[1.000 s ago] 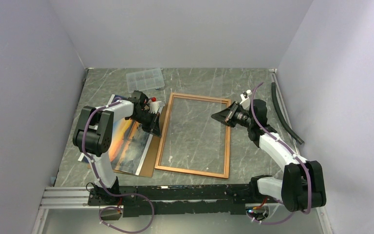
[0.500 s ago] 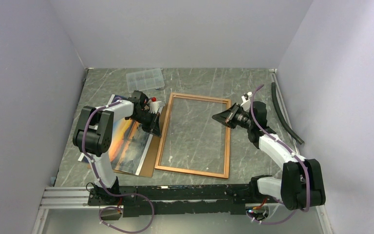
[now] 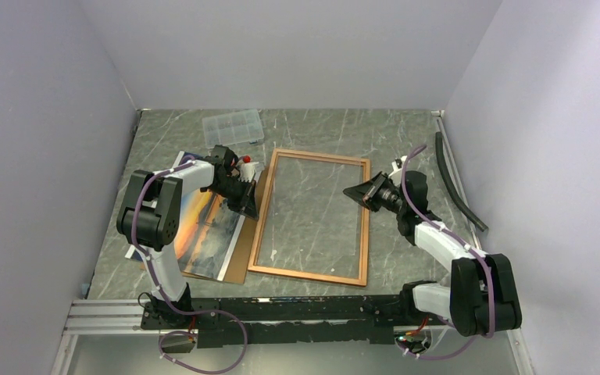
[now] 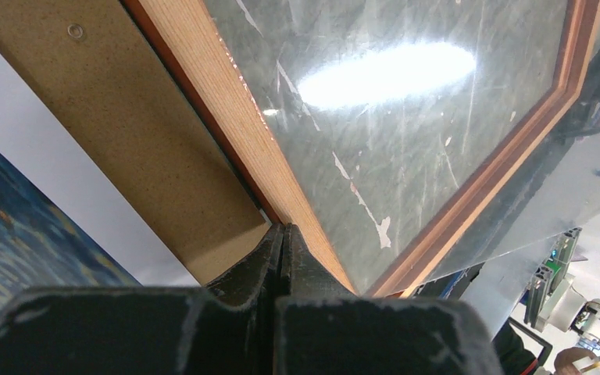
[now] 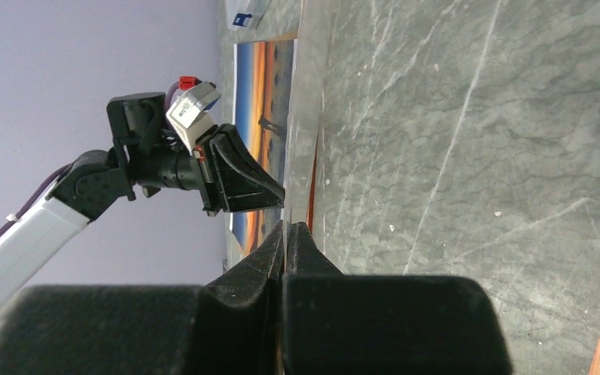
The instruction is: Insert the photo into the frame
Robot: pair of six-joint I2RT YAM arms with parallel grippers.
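The frame [image 3: 306, 273], with a thin reddish-orange border, lies flat mid-table. The photo [image 3: 207, 226], an orange-and-blue sunset print, lies left of it on a brown backing board [image 3: 239, 251]. My left gripper [image 3: 248, 205] is shut, its tip against the frame's left border [image 4: 226, 101], with nothing seen between the jaws [image 4: 283, 228]. My right gripper [image 3: 350, 191] is shut on the right edge of the clear pane [image 5: 306, 117], which shows edge-on, tilted up over the frame's right side. The photo also shows in the right wrist view [image 5: 262, 86].
A small clear compartment box [image 3: 233, 127] sits at the back left. A long black strip [image 3: 457, 180] lies along the right wall. Walls close in on the left, back and right sides of the table.
My right gripper has sunk a little and shifted slightly right, bringing the pane's edge lower. The left arm, frame and photo have not moved.
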